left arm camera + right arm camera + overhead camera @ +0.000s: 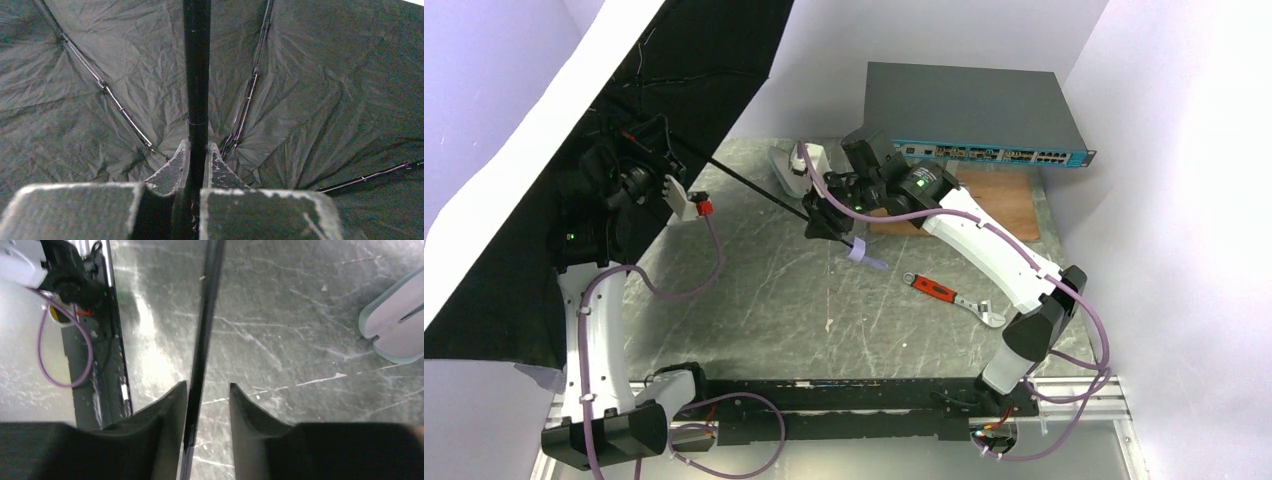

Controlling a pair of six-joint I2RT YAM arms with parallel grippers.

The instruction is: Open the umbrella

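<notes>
The umbrella [514,190] stands open at the left, its black lining facing me and pale outer fabric at the rim. Its thin black shaft [754,185] slants down-right toward the table's middle. My left gripper [664,148] is inside the canopy, shut on the shaft [197,75]; its point in the left wrist view is [198,150]. Ribs [120,107] spread over the lining. My right gripper [822,220] is at the shaft's lower end. Its jaws [207,390] are open around the shaft [207,315], which lies against the left finger. A lavender strap [861,250] hangs below. The handle is hidden.
A mint-green case [786,170] lies behind the right gripper and shows in the right wrist view [395,325]. A grey network switch [974,110] sits at the back on a wooden board [1009,200]. A red-handled wrench [949,297] lies right of centre.
</notes>
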